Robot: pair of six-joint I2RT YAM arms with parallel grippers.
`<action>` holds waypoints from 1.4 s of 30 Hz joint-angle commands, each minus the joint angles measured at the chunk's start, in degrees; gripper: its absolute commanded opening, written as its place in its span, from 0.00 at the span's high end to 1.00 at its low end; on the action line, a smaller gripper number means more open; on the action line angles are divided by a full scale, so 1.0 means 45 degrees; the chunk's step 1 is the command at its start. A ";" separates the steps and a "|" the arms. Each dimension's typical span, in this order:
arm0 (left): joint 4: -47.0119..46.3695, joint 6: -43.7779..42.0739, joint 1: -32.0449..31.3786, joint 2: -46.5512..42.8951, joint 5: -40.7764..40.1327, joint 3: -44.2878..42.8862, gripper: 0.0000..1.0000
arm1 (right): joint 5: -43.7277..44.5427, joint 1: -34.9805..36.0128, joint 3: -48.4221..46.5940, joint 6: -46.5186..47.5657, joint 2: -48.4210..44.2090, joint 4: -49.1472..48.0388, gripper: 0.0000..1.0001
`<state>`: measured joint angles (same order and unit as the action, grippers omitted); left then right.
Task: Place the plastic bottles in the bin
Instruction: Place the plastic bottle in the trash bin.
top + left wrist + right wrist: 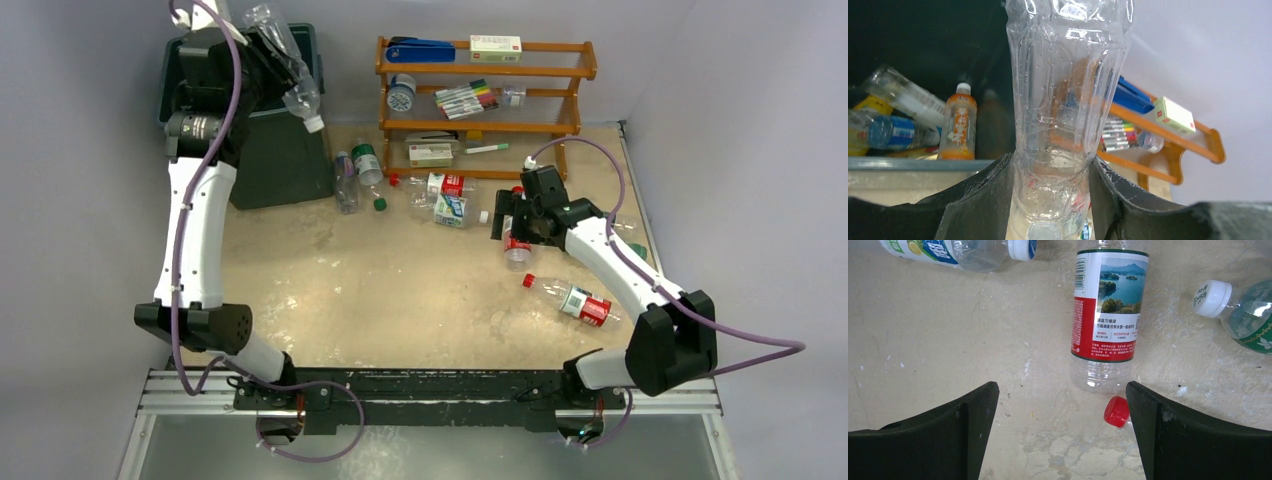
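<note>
Clamping a clear bottle across its narrow waist, the left gripper is holding it tilted above the bin, over the rim nearest the rack. Whether it is hanging wholly over the opening, I cannot tell. The right gripper is hovering spread wide, gripping nothing, over a red-labelled bottle lying on the table well apart from the bin. These bottles are looking empty, so they are probably going to handle light, thin-walled and slick, denting under a hard squeeze. Taking hold across the labelled middle is looking safest. The left wrist view is showing the inside of the bin, where an orange bottle and a blue-labelled bottle are resting. The top view is hiding that, but is showing two more bottles lying just beside the bin.
</note>
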<state>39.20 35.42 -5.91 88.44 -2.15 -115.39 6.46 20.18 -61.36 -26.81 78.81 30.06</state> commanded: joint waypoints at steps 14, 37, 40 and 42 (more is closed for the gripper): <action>-0.4218 0.2952 0.3947 0.2365 0.2852 -0.1847 0.56 | -0.0441 -0.0547 0.0828 0.0442 -0.0003 -0.0687 0.00; -0.2482 0.3266 0.4798 0.2407 0.3750 -0.1342 0.20 | -0.0813 -0.0950 0.1224 0.0181 0.1085 -0.1370 0.00; -0.2603 0.3586 0.4790 0.1459 0.4202 -0.0304 0.19 | -0.0791 -0.1009 0.1215 0.0121 0.1191 -0.1390 0.00; -0.2625 0.3608 0.4765 0.0771 0.4467 0.0383 0.18 | -0.0801 -0.1025 0.1224 0.0072 0.1279 -0.1388 0.00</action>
<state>28.93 50.13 15.35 100.47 13.98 -117.12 3.05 15.99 -55.88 -25.85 84.40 25.06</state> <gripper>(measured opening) 0.811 0.998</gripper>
